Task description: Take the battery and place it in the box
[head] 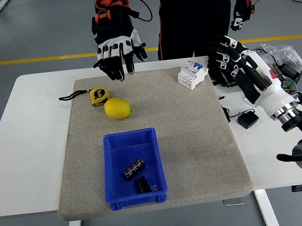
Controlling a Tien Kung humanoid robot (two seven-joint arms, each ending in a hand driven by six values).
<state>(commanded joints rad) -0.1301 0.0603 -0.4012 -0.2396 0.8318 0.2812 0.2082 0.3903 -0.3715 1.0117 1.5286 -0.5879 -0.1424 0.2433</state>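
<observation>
The blue box (108,171) sits on the grey mat (197,140) near the front. Two dark batteries lie inside it: one (134,169) in the middle and one (143,184) nearer the front. My right hand (226,64) hangs over the mat's far right corner with fingers spread and holds nothing. Its black forearm runs back to the right edge. The left arm is out of view.
A person's gloved hand (116,46) reaches in, fingers spread, over the mat's far edge. A yellow lemon (117,108) and a yellow tape measure (99,95) lie far left. A white breaker (192,75) stands far right. A black adapter (247,119) and a parts bowl (291,88) are at right.
</observation>
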